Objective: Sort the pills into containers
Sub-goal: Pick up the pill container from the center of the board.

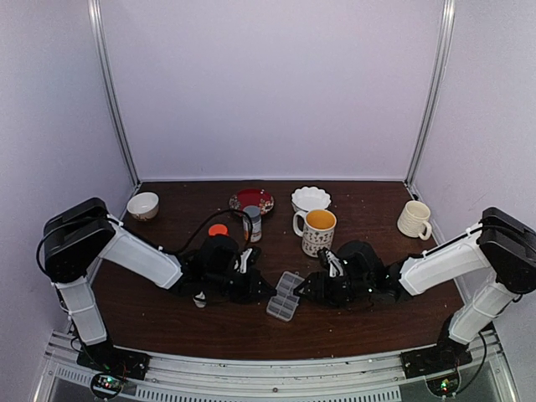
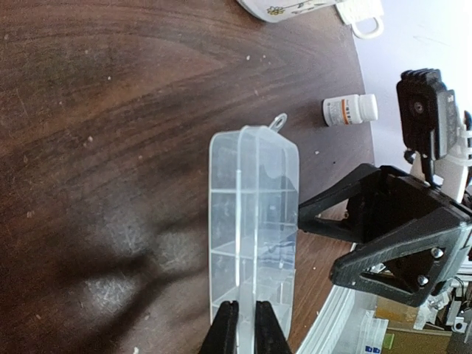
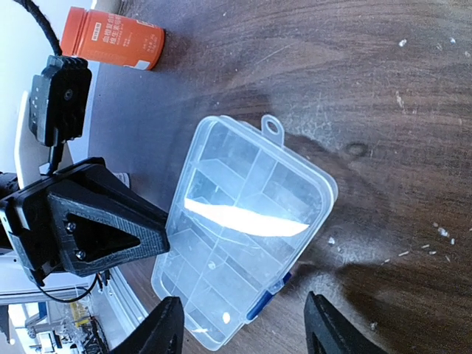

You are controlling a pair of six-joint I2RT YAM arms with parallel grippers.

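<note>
The clear pill box (image 1: 285,296) lies between my two grippers at the table's front middle. In the left wrist view the box (image 2: 254,192) is seen edge-on, and my left gripper (image 2: 247,332) is shut on its near end. In the right wrist view the box (image 3: 243,221) shows its cells through the lid, with a blue latch (image 3: 269,301) on its side. Two pale pills (image 3: 212,263) lie in its cells. My right gripper (image 3: 247,332) is open and straddles the box's near end without touching it. Pale pill specks (image 3: 332,240) lie loose on the wood beside the box.
An orange bottle (image 3: 118,37) lies beyond the box. A small white bottle (image 2: 350,109) lies on the table. A patterned mug (image 1: 318,230), a grey-capped bottle (image 1: 252,222), a red plate (image 1: 251,201), a white bowl (image 1: 311,198), a cream mug (image 1: 414,219) and a small bowl (image 1: 143,205) stand behind.
</note>
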